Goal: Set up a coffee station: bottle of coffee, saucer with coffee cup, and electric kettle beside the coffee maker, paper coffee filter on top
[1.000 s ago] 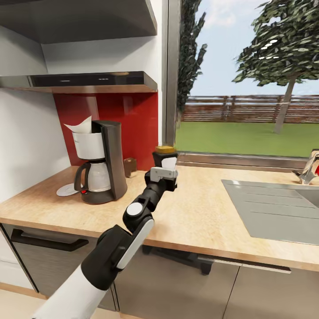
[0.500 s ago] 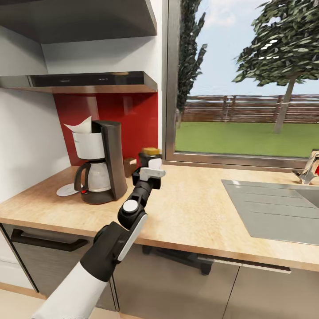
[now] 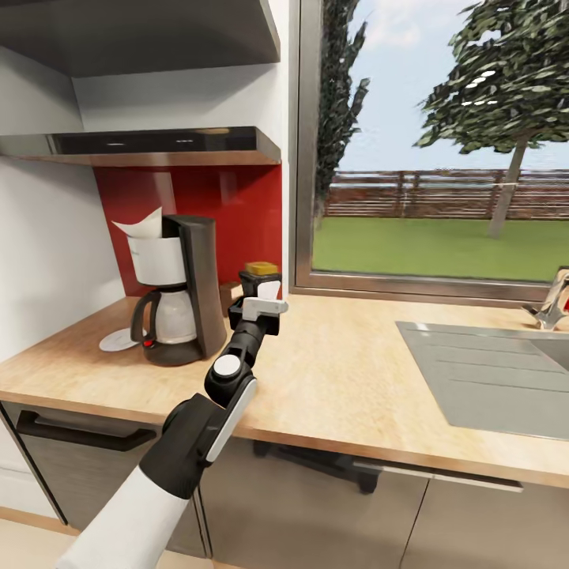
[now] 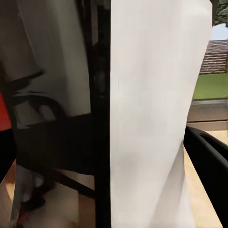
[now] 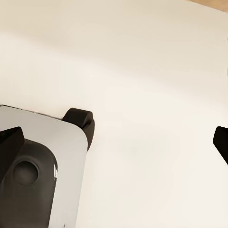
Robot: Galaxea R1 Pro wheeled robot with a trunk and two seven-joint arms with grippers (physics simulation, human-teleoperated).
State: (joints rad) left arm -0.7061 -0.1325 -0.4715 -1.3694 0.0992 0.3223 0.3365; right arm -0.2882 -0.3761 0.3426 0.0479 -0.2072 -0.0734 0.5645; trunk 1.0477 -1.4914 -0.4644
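So the left gripper [image 3: 254, 304], jaws clamped on the bottle of coffee [image 3: 261, 282], has swung it left across the bench [image 3: 356, 379] and it's now just right of the coffee maker [image 3: 178, 288]. Pretty much at its spot. Bottle's upright, cap up. Right jaws apart, nothing in them.

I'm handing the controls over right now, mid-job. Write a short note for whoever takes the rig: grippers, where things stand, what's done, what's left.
Left gripper: shut on the bottle of coffee, held just right of the coffee maker, low over the countertop; whether it has touched down is unclear.
Right gripper: open, holding nothing.
Done: coffee maker on the countertop, paper coffee filter on top of it, saucer beside its left side.
Left: set the bottle down and release; put the coffee cup on the saucer; bring the electric kettle next to the coffee maker.
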